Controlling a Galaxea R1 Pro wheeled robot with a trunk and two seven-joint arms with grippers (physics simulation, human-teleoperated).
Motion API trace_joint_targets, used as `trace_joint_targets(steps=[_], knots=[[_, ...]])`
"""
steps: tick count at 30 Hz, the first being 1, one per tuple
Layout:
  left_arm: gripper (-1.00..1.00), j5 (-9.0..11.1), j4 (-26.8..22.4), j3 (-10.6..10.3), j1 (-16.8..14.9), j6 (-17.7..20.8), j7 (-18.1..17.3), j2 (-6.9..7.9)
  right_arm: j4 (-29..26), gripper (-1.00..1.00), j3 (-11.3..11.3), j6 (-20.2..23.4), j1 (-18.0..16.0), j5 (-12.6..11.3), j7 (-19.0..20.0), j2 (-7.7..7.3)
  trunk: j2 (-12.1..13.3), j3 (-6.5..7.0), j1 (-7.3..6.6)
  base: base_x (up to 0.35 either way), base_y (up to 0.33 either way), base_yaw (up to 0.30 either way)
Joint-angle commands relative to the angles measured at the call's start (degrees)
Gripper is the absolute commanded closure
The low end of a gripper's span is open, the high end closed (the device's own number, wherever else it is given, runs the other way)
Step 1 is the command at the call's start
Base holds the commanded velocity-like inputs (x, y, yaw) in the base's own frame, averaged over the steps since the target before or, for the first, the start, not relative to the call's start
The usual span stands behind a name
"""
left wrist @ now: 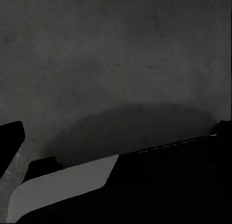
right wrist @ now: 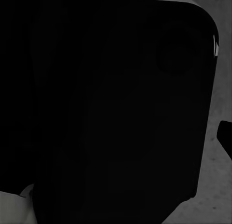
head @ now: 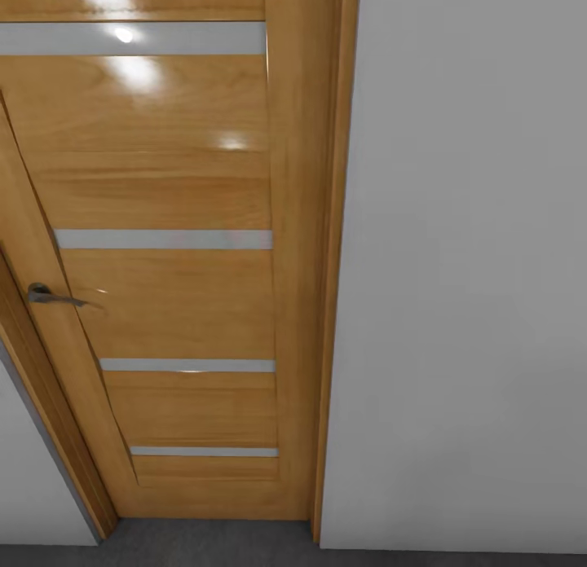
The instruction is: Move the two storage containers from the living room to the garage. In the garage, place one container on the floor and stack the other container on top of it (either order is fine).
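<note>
Nose-up to the wooden door, handle at nine o'clock, concrete floor at six, I can't tell either hand's state; driving on blind risks clipping the frame.

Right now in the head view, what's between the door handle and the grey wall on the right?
Head view: wooden door panel with glass strips, then the door frame, between handle and wall.

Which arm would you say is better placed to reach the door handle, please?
Left, probably: the door handle sits at the head view's left, the robot's left side, on the wooden door. Neither hand's position is discernible.
</note>
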Motion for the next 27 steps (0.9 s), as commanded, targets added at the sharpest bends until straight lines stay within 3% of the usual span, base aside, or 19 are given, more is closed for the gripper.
trace_joint_targets(steps=[1,2,5,6,7,9,12,18,19,27], knots=[[-1.00,-0.1,-4.3,-0.3,0.6,0.8,-0.1,0.16,0.0,-1.00,0.0,0.0,0.0,0.0,0.0,0.00,0.0,-0.07,0.00,0.000,0.000,0.000],[-1.00,0.1,-13.3,-0.2,3.4,3.8,-0.3,0.35,-0.1,-1.00,0.0,0.0,0.0,0.0,0.0,-0.02,0.0,-0.07,0.00,0.000,0.000,0.000],[-1.00,0.3,-28.7,0.0,10.0,9.0,-0.4,0.51,-0.1,-1.00,0.0,0.0,0.0,0.0,0.0,-0.01,0.0,-0.07,0.00,0.000,0.000,0.000],[-1.00,0.3,-39.3,0.2,14.5,12.0,-0.5,0.57,-0.1,-1.00,0.0,0.0,0.0,0.0,0.0,0.00,0.0,-0.07,0.00,0.000,0.000,0.000],[-1.00,0.3,-44.3,0.3,16.5,13.3,-0.5,0.60,-0.1,-1.00,0.0,0.0,0.0,0.0,0.0,0.01,0.0,-0.07,0.00,0.000,0.000,0.000],[-1.00,0.5,-59.7,1.0,22.0,18.5,-0.6,0.65,-0.2,-1.00,0.0,0.0,0.0,0.1,0.0,0.03,0.0,-0.07,0.00,0.000,0.000,0.000],[-1.00,0.7,-68.2,3.2,24.3,23.7,-0.7,0.67,-0.2,-1.00,0.0,0.0,0.0,0.1,0.0,0.01,0.0,-0.07,0.00,0.000,0.000,0.000],[-1.00,0.8,-72.9,7.0,25.4,30.9,-4.2,0.67,-0.2,-1.00,0.0,0.0,0.0,0.1,0.1,-0.09,0.0,-0.07,0.00,0.000,0.000,0.000],[-1.00,0.8,-73.7,8.3,25.0,33.6,-7.1,0.73,-0.2,-1.00,0.1,0.0,0.0,0.1,0.1,-0.11,0.0,-0.07,0.00,0.000,0.000,0.000],[-1.00,0.9,-74.1,10.4,20.8,37.1,-9.1,0.77,-0.3,-1.00,0.1,0.0,0.0,0.3,0.1,-0.12,0.0,-0.07,0.00,0.000,0.000,0.000]])
